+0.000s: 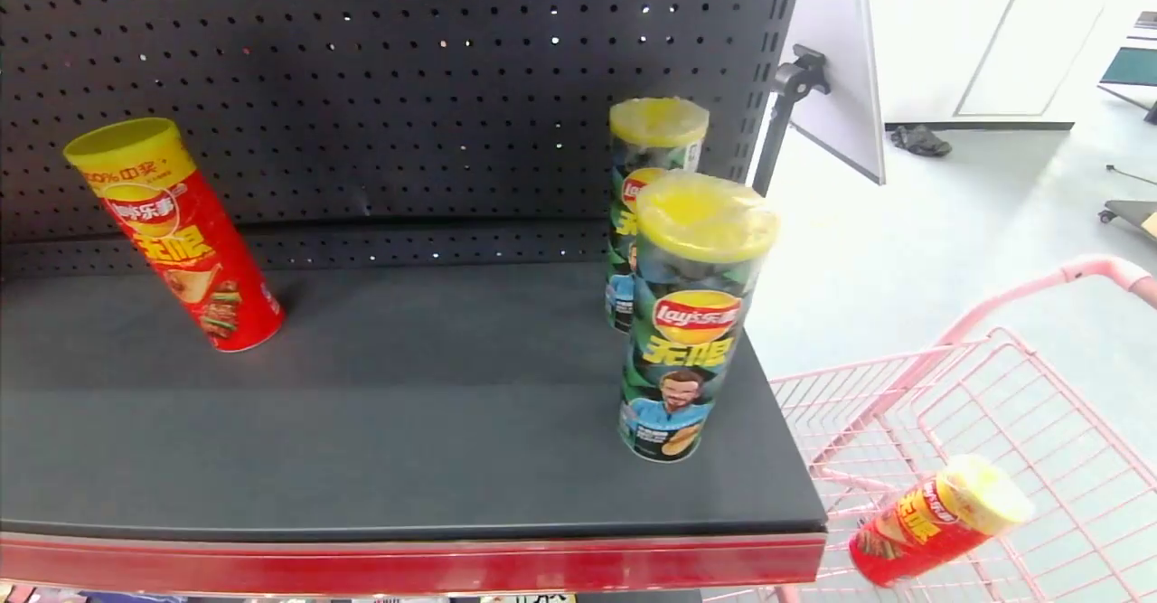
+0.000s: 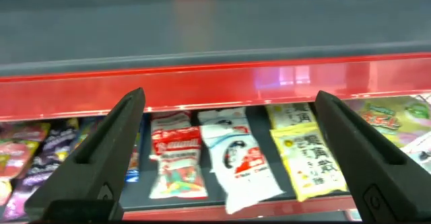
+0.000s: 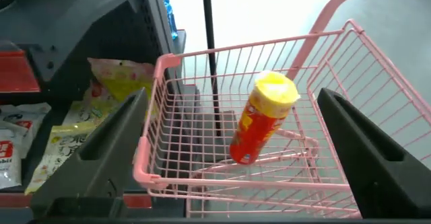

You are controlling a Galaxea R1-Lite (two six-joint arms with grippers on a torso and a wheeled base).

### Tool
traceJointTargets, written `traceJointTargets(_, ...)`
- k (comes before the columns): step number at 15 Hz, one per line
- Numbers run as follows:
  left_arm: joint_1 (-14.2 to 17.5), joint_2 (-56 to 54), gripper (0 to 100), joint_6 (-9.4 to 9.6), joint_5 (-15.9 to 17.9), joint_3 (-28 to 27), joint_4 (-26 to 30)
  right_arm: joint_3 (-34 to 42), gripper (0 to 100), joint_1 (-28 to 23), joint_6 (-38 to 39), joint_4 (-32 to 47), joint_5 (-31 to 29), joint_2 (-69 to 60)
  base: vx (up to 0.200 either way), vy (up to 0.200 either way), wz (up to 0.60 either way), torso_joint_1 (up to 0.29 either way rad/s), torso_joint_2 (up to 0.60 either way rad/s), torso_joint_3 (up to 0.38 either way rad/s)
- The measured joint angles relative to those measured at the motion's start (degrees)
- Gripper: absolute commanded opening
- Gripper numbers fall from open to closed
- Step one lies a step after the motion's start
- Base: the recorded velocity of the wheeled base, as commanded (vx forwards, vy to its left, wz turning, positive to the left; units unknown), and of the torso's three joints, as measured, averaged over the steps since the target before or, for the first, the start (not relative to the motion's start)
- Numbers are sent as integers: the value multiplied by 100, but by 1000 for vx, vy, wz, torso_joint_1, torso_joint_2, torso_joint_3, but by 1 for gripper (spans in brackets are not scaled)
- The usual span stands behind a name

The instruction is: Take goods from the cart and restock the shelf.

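One red can (image 1: 940,520) lies in the pink cart (image 1: 1098,268), at about 4 o'clock from the shelf (image 1: 407,422) in the head view. It rests tilted on the wire, lid toward 2 o'clock and base toward 8. The right arm is the nearer. Its jaws are spread wide and empty, above the cart with the can ahead between them, well apart. The left jaws, equally wide and empty, face the shelf's red front edge (image 2: 215,83). Two green cans (image 1: 691,314) already stand on the shelf.
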State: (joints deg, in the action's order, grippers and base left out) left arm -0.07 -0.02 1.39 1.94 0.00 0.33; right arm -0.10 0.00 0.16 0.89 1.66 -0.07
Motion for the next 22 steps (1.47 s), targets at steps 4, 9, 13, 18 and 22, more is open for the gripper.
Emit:
traceJointTargets(4,7,0,100,-6,2,0,-1,0,100,0,2,-2,0,0,0,-50,0,1,-1,-1)
traceJointTargets(9,0,0,100,-16,0,0,2,0,100,0,2,0,-2,0,0,0,0,0,0,0)
traceJointTargets(13,0,0,100,-17,-2,0,2,0,100,0,0,0,-2,0,-100,0,0,1,2,2)
traceJointTargets(18,-2,0,100,-17,-2,0,5,0,100,0,2,0,0,0,-160,0,0,0,1,1)
traceJointTargets(22,-2,2,100,-16,0,0,0,0,100,0,2,0,0,0,0,0,0,0,0,0)
